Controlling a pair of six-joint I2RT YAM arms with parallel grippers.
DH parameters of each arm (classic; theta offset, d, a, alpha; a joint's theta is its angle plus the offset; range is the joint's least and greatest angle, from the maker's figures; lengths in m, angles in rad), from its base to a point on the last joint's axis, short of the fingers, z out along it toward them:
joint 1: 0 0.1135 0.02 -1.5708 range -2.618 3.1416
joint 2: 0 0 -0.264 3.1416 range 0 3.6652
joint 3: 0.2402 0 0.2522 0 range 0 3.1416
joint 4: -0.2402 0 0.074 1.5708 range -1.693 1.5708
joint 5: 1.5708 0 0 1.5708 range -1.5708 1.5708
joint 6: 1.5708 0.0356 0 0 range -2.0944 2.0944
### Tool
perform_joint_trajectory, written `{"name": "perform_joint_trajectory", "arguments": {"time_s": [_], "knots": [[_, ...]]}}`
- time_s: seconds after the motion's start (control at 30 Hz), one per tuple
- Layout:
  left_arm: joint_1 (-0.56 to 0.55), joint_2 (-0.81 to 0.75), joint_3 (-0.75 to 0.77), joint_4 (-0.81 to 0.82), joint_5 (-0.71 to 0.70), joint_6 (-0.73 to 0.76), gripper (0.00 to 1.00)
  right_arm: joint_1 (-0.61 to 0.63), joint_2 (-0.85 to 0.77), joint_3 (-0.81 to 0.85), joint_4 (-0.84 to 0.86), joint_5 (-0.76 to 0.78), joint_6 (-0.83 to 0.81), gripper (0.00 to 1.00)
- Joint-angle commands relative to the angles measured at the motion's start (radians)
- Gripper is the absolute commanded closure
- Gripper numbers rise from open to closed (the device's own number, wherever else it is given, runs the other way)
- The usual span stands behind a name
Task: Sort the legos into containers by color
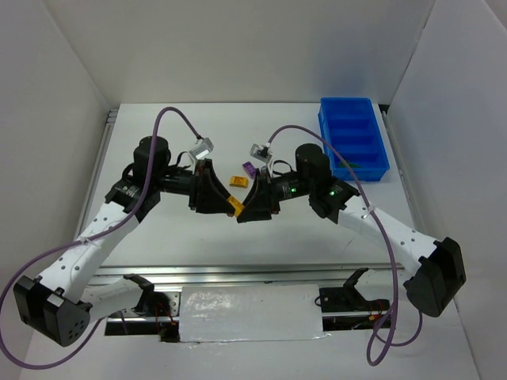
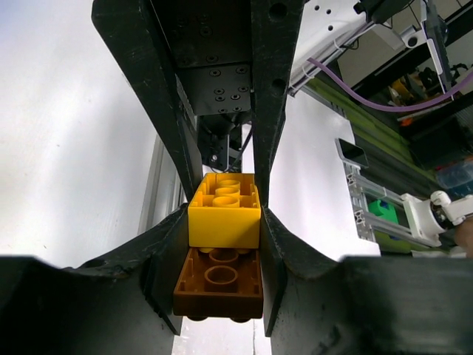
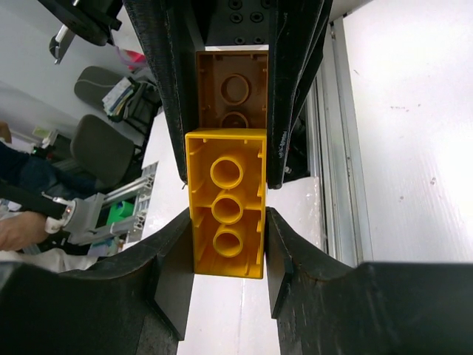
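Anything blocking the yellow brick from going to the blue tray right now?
Yes: the brown brick is joined to the yellow brick and clamped in the left gripper, while the right gripper grips the yellow one. Beyond that, nothing visible blocks the way to the blue tray.

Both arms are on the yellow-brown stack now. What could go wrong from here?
1. The yellow brick and brown brick are joined. If the left gripper and right gripper pull unevenly, one brick may slip and drop.
2. The loose yellow brick and purple brick lie on the table well below the jaws; a brick dropped on separation might scatter them.
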Motion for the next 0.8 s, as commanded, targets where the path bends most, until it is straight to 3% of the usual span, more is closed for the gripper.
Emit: {"name": "perform_joint_trajectory", "arguments": {"time_s": [0.0,0.07,0.1,0.23,0.4,0.5,0.63,0.77], "knots": [[-0.005,-0.046,-0.017,0.107,0.031,-0.02,0.49,0.009,-0.024,0.007,0.047,0.044,0.005,1.0],[-0.005,-0.051,-0.02,0.115,0.026,-0.026,0.42,0.009,-0.022,0.011,0.032,0.049,-0.006,1.0],[-0.007,-0.049,-0.021,0.126,0.029,-0.029,0.29,0.009,-0.024,0.013,0.033,0.047,-0.006,1.0],[-0.007,-0.046,-0.031,0.177,0.041,-0.066,0.2,0.009,-0.027,0.011,0.044,0.037,-0.001,1.0],[-0.005,-0.049,-0.032,0.177,0.04,-0.056,0.22,0.007,-0.031,0.016,0.024,0.035,-0.016,1.0],[-0.005,-0.048,-0.014,0.083,-0.003,0.003,0.24,0.003,-0.057,0.019,0.007,0.041,-0.033,1.0],[-0.005,-0.051,-0.037,0.138,0.018,-0.039,0.41,0.003,-0.08,0.016,0.01,0.036,-0.033,1.0],[-0.005,-0.063,-0.038,0.154,0.029,-0.049,0.42,-0.022,-0.083,0.011,-0.001,0.029,-0.043,1.0]]}}
